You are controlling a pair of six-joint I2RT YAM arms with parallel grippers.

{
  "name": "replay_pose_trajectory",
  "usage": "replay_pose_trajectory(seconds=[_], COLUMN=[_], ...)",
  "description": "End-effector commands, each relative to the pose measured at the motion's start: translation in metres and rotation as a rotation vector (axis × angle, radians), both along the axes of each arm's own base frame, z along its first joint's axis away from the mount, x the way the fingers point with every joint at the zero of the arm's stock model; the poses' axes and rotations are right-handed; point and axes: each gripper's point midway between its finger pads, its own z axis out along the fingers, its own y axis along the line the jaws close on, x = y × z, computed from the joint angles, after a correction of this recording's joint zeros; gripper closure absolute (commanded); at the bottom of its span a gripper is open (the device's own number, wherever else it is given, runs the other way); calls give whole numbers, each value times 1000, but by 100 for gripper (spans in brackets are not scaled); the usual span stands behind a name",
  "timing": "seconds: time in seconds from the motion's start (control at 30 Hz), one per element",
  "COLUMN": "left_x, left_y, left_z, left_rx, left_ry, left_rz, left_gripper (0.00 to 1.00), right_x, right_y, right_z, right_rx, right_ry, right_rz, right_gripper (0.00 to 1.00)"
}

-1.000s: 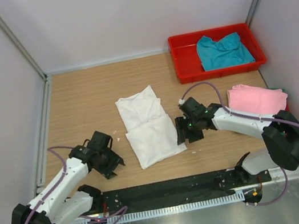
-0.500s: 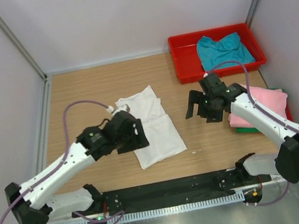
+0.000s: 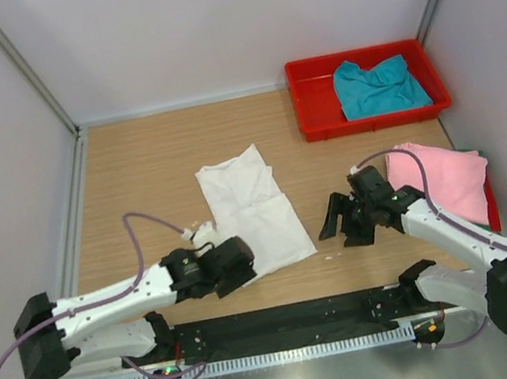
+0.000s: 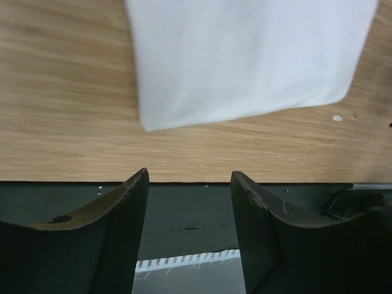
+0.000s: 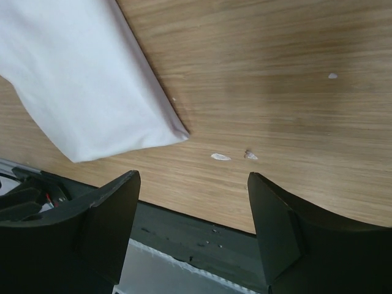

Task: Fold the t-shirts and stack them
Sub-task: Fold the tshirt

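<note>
A folded white t-shirt (image 3: 250,212) lies flat in the middle of the table; it also shows in the left wrist view (image 4: 245,55) and the right wrist view (image 5: 79,92). A pink t-shirt (image 3: 440,178) lies folded at the right. A teal t-shirt (image 3: 375,87) lies crumpled in the red tray (image 3: 312,101). The green t-shirt is mostly hidden under the pink one. My left gripper (image 3: 237,273) (image 4: 190,184) is open and empty at the white shirt's near left corner. My right gripper (image 3: 340,233) (image 5: 193,184) is open and empty just right of its near right corner.
The black base rail (image 3: 287,321) runs along the near table edge, close under both grippers. Small white scraps (image 5: 220,157) lie on the wood near the shirt's near right corner. White walls enclose the left, back and right.
My left gripper has swung over the shirt's left side and come to its near left corner. My right gripper rose toward the pink shirt, then came back near the shirt's near right corner.
</note>
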Motion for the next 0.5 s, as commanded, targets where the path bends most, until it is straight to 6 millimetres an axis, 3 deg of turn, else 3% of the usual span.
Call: replay_pose_trajectory(seconds=[0.0,0.03,0.17,0.27,0.47], left_x=[7,4,3,1,1], left_y=[-6,4,10,10,14], left_z=[5,-10,-15,-23,-37], left_rx=[-303,-298,-298,-266,-261], left_ry=[20,37,43,66,80], left_rz=[311,353,385,396,441], left_gripper=[43,45,45,45,46], right_x=[8,11,21,20,12], right_y=[20,20,27,36,33], right_z=[0,-1,-4,-11,-33], right_rx=[92,89,90,94,25], right_ry=[-56,-59,-79,-54,21], right_rz=[39,38,67,101,127], right_gripper=[24,25,27,28,32])
